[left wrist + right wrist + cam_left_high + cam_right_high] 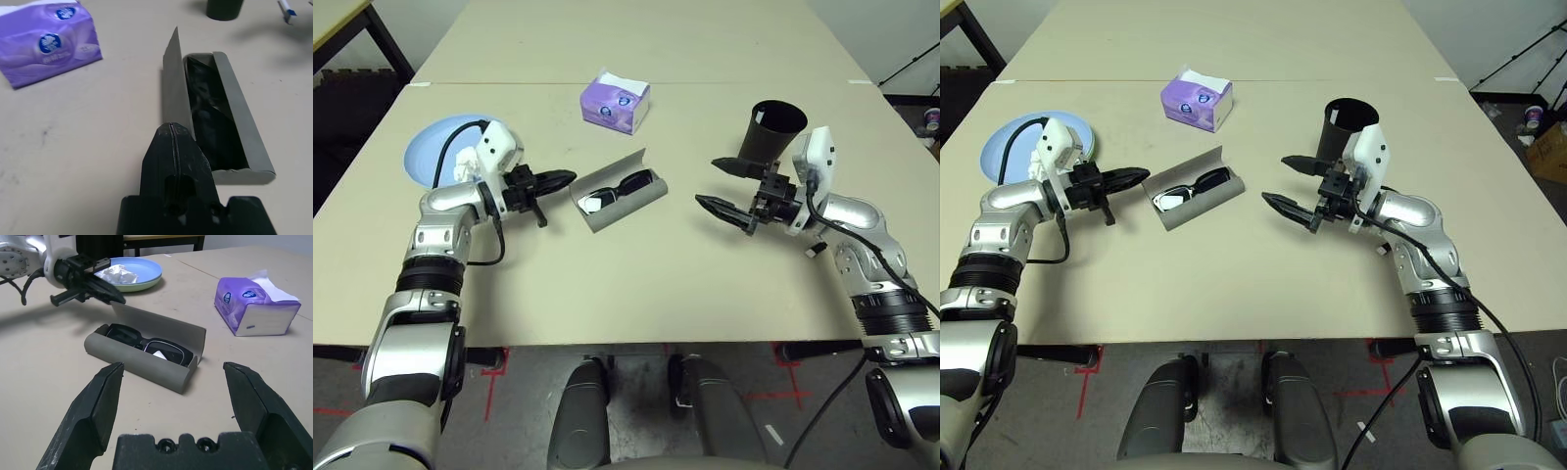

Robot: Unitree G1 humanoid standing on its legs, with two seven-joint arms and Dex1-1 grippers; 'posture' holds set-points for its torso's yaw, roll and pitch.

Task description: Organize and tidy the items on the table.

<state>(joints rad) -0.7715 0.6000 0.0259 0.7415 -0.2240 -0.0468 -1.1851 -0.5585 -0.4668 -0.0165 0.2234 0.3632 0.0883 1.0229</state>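
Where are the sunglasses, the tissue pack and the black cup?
sunglasses (146,343), right wrist view, on the frame's bridge.
tissue pack (615,103), left eye view, on its purple top.
black cup (1342,129), right eye view, on its outer wall.

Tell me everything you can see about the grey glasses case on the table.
The grey glasses case is a long, matte trough with a flat lid standing open. Black sunglasses lie inside it. It rests diagonally on the beige table, about midway between the two arms, with the purple tissue pack beyond it. The shut left end effector has its tip right at the lid's edge; whether they touch is unclear. The open right end effector faces the case, apart from it.
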